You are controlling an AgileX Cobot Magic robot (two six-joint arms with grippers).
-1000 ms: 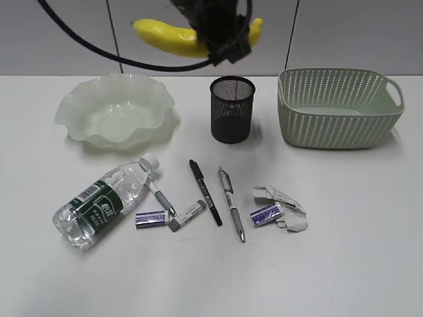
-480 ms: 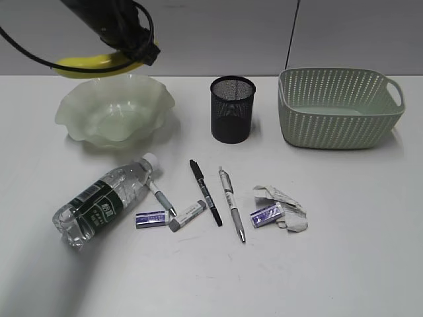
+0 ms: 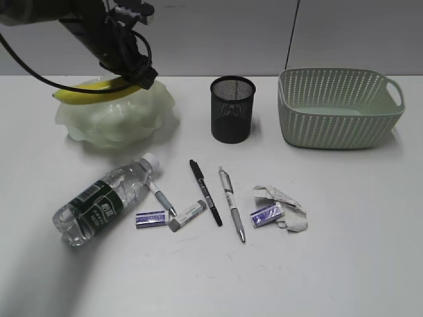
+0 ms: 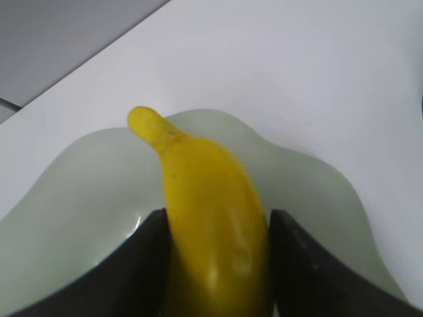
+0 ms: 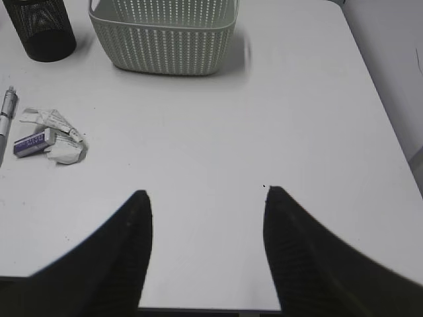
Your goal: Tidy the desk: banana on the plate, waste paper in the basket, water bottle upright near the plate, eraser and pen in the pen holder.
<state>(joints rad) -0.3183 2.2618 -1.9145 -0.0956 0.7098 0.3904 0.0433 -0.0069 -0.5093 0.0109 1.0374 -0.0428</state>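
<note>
My left gripper [image 3: 135,78] is shut on the yellow banana [image 3: 89,92] and holds it over the pale green scalloped plate [image 3: 115,122]; in the left wrist view the banana [image 4: 211,218] sits between both fingers above the plate [image 4: 59,218]. The water bottle [image 3: 106,199] lies on its side. Pens [image 3: 205,191] and purple-sleeved erasers [image 3: 151,218] lie at the middle. The waste paper [image 3: 285,208] lies by another eraser [image 3: 266,214]. The black mesh pen holder [image 3: 232,109] and green basket [image 3: 338,107] stand at the back. My right gripper [image 5: 206,218] is open and empty over bare desk.
The right wrist view shows the basket [image 5: 165,36], pen holder [image 5: 41,28], waste paper [image 5: 56,135] and the desk's right and near edges. A dark wall seam runs behind the basket in the exterior view.
My left gripper has carried the banana leftward and down from above the pen holder to just over the plate. Everything on the desk has stayed put.
</note>
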